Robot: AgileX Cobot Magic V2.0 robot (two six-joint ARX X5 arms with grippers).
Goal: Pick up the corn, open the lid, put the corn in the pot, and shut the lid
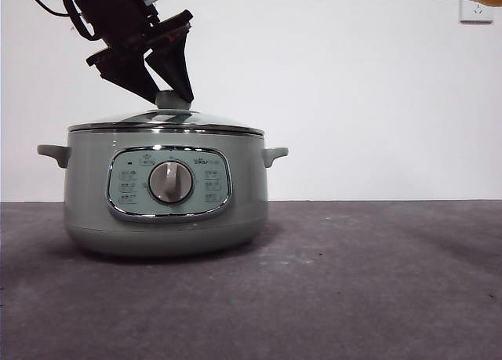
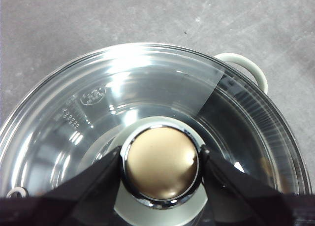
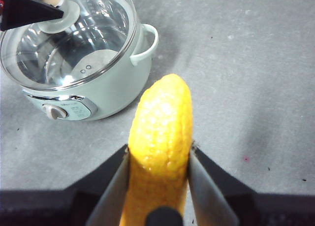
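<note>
The left gripper clamps the knob of the lid, seated on the pot mid-table. Glass: heavy, slippery, fragile. The right gripper clamps the firm corn aloft.

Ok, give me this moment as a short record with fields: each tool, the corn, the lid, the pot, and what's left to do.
left tool: jaws on either side of the lid's knob, at the pot's top
right tool: shut on the corn, held above the table beside the pot
corn: upright between the jaws, off the table
lid: seated on the pot
pot: on the table, dial facing the front camera
left to do: lift lid, drop corn in, close lid
</note>
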